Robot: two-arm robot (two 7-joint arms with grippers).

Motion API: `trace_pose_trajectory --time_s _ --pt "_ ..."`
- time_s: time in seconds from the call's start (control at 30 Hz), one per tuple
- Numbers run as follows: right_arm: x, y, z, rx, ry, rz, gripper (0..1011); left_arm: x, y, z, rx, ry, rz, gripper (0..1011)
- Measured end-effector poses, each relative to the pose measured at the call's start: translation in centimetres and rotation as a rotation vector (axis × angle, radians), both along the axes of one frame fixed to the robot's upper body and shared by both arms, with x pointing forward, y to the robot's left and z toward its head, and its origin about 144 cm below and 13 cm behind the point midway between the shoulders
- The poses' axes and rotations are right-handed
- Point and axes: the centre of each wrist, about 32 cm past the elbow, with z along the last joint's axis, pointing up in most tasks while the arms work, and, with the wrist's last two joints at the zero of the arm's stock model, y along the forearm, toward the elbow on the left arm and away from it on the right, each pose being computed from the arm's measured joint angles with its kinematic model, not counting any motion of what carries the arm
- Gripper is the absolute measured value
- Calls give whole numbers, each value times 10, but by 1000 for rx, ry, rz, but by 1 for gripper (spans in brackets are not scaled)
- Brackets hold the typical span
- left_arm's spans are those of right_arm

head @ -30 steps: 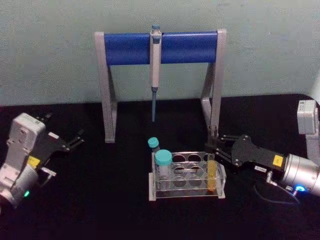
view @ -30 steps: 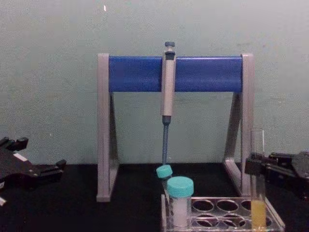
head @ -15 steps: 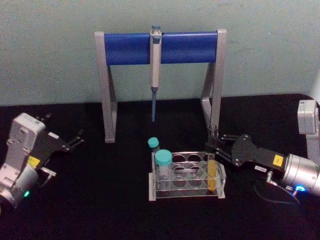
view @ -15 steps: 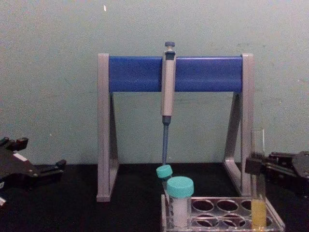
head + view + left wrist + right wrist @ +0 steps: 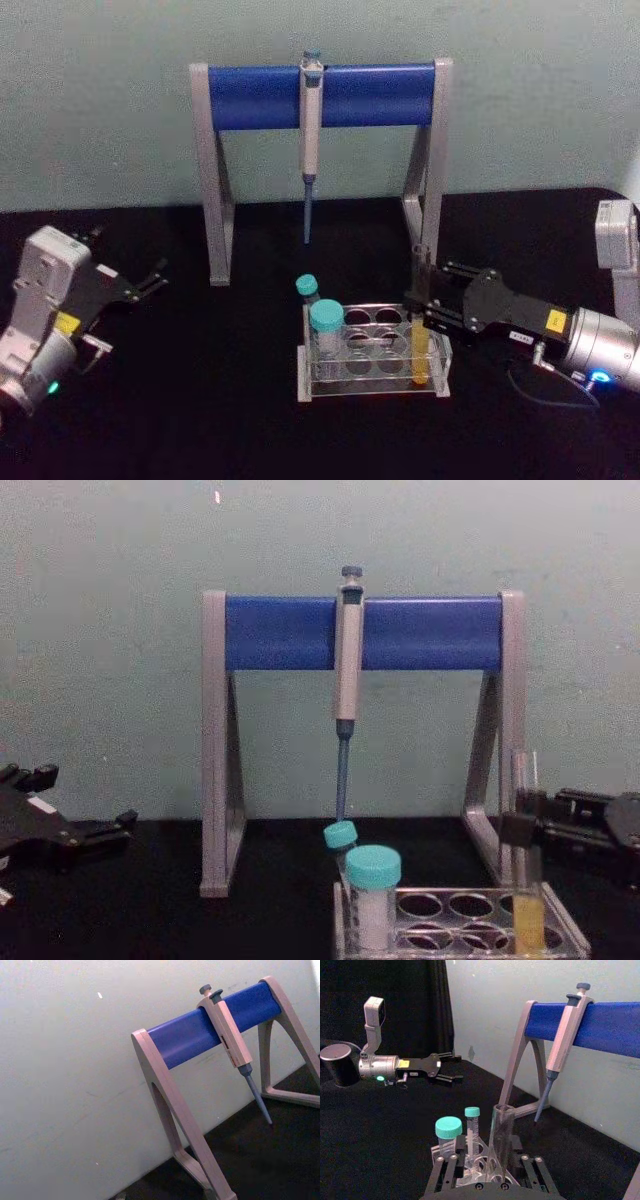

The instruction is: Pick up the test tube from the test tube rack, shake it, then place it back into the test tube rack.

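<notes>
Evidently, the right gripper was releasing the test tube just above the test tube rack, the tube's base inside a right-end hole after being placed back, while the left gripper sat parked, fingers apart, near the worktop's left edge.

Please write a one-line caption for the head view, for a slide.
Right gripper releases the test tube standing in the test tube rack.

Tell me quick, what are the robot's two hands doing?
Left gripper: open, holding nothing, parked at the left.
Right gripper: opening to release the test tube, which stands in the test tube rack.
</notes>
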Motion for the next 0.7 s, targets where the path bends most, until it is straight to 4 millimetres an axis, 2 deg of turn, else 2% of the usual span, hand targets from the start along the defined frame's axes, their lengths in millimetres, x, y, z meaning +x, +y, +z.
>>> trace_pose_trajectory --time_s 0.07,0.1,0.13,0.3,0.33,0.47,0.57,0.7 --pt "0 0 0 0 0 0 598 0 0 0 0 0 0 1001" --pt "0 0 0 0 0 0 598 0 0 0 0 0 0 1001" --pt "0 0 0 0 0 0 654 0 0 0 0 0 0 1001" --pt "0 0 0 0 0 0 794 0 0 0 0 0 0 1001" --pt "0 0 0 0 0 0 848 0 0 0 0 0 0 1001" --pt "0 0 0 0 0 0 949 0 0 0 0 0 0 1001" --pt "0 0 0 0 0 0 1000 0 0 0 0 0 0 1001" --pt "0 0 0 0 0 0 1000 0 0 0 0 0 0 1001"
